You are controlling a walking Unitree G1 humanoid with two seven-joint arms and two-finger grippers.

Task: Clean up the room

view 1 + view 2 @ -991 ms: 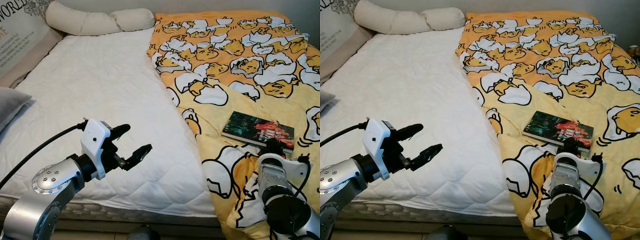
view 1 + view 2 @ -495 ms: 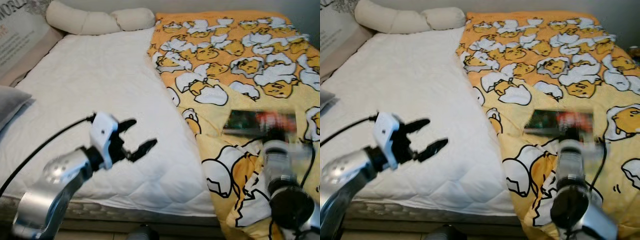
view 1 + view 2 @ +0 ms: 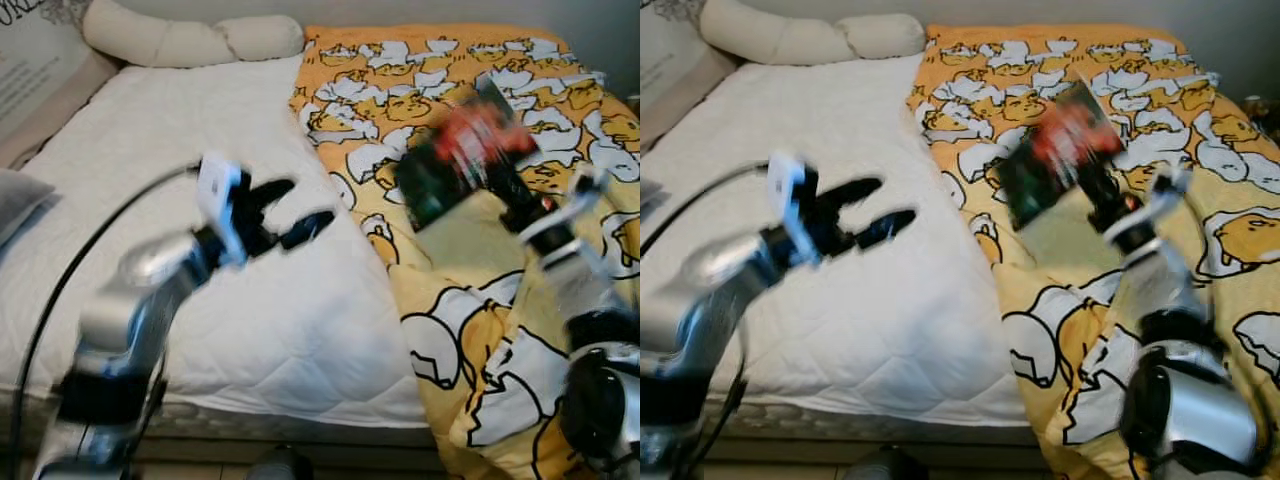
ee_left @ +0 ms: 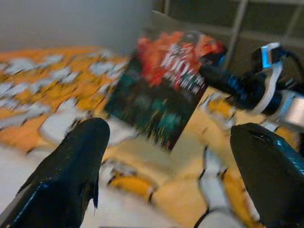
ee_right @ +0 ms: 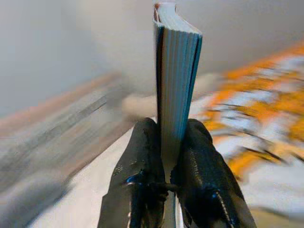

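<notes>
Pinching a book (image 3: 458,152) by its lower edge, the right gripper (image 3: 522,207) holds it up in the air above the yellow patterned blanket (image 3: 560,110) on the right half of the bed; in the right wrist view the two black fingers (image 5: 137,185) press on either side of the closed pages, which stand upright between them. The book, with a red and dark green cover, is tilted and clear of the bedding, blurred in both head views as though mid-swing. Across from it the left gripper (image 3: 290,208) hangs over the bare white mattress (image 3: 180,180), its fingers spread wide with nothing between them; its wrist camera looks straight at the book's cover and at the right gripper beyond. A long cream bolster pillow (image 3: 180,40) lies along the head of the bed, and a grey cushion (image 3: 18,195) sits at the mattress's left edge. The step in hand appears to be the lifting of the book off the bed, an early part of the tidying. The next move would seem to call either for a handover to the waiting left gripper, which would need the cover brought squarely between its spread fingers, or for carrying the book away to a proper place, keeping the thin-edge grip firm so the book does not pivot and slip.
</notes>
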